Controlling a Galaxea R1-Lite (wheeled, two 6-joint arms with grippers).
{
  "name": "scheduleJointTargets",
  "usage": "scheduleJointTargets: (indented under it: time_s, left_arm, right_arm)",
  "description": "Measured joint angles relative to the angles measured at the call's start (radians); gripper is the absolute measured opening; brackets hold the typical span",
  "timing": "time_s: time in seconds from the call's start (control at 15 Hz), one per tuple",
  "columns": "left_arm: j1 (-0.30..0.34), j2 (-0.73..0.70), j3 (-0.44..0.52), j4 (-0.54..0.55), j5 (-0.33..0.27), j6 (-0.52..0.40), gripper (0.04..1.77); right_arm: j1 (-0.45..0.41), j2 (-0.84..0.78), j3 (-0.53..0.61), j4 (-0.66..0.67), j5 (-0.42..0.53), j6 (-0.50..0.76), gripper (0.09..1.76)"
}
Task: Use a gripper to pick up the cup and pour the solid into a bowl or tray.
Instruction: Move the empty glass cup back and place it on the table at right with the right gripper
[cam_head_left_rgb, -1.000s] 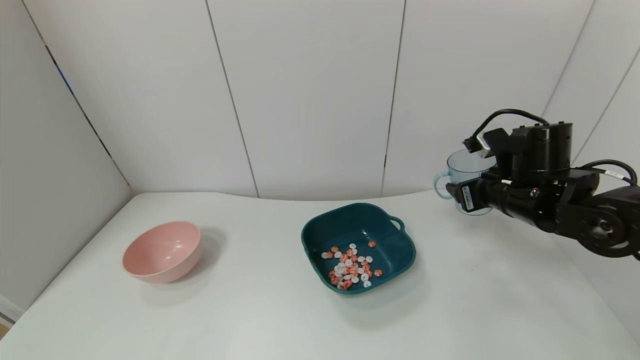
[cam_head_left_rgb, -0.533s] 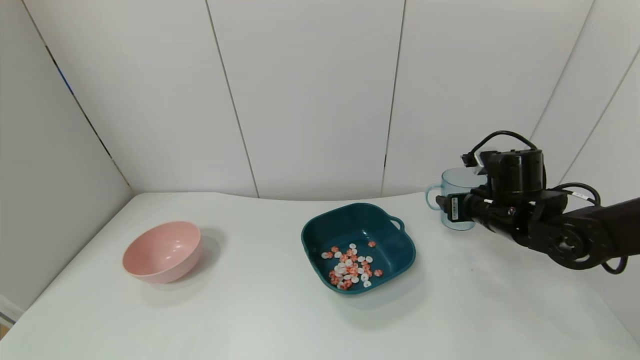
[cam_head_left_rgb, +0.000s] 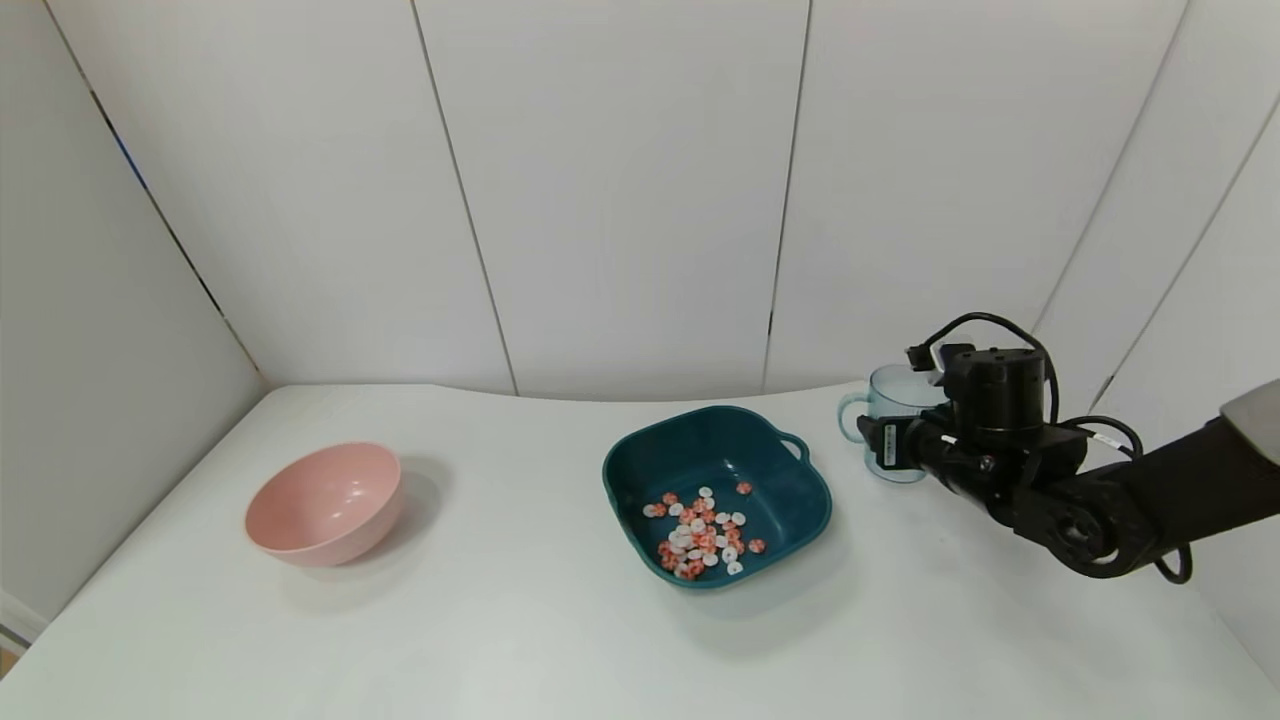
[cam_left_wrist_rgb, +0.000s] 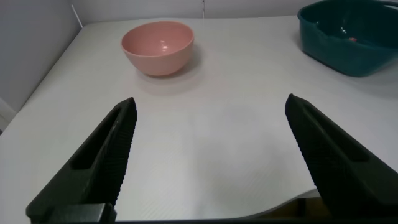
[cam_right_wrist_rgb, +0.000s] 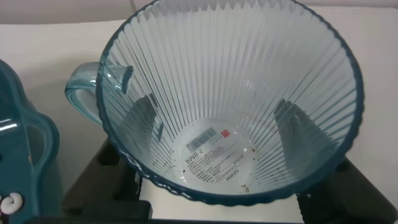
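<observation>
White wall panels enclose a white desk (cam_head_left_rgb: 500, 620) on which all items are arranged. At the left of the desk a round pink bowl (cam_head_left_rgb: 325, 503) is seated upright. The left gripper (cam_left_wrist_rgb: 208, 155) is seen only in its own wrist view, held above the near desk edge with its jaws spread wide and nothing between them. Right of centre, the dark teal dish (cam_head_left_rgb: 716, 495) is placed with its loop handle at the far right corner; the solid (cam_head_left_rgb: 702, 534) is spread across its floor as orange-red and white discs. Just beside the dish handle, on its right, the cup (cam_head_left_rgb: 890, 422) is held upright by the right gripper (cam_head_left_rgb: 905, 445), its loop handle turned toward the dish. In the right wrist view the jaws are pinched against opposite sides of the ribbed cup wall, and the cup interior is shown empty except for a label on its base. Contact between cup and desk cannot be determined.
</observation>
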Motion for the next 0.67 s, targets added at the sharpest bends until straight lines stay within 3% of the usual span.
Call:
scheduleJointTargets:
  time_s: [0.67]
  left_arm:
    - [0.0, 0.0, 0.0, 0.0, 0.0, 0.0, 1.72]
  right_arm:
    - [-0.016, 0.117, 0.011, -0.117, -0.004, 0.04, 1.35]
